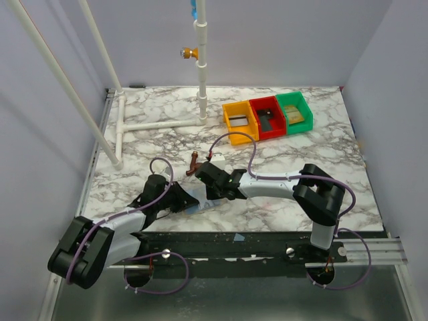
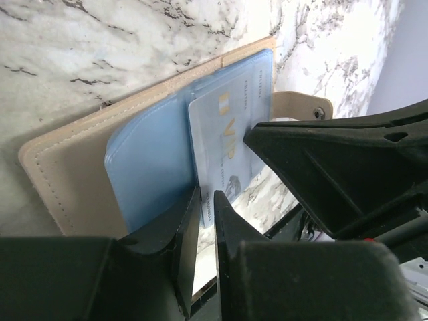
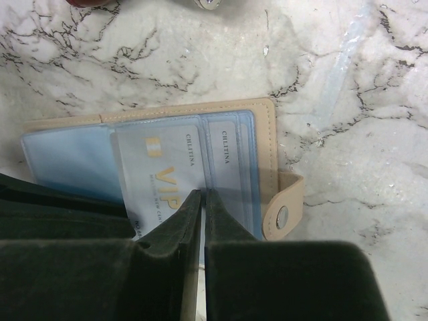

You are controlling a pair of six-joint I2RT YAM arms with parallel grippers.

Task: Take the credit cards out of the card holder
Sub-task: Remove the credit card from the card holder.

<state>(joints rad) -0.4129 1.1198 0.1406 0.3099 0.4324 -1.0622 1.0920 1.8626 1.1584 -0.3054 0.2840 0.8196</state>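
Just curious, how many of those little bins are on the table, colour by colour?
Yellow bin: 1
Red bin: 1
Green bin: 1
Total: 3

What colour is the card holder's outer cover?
Beige, with a stitched edge. The card holder shows best in the right wrist view.
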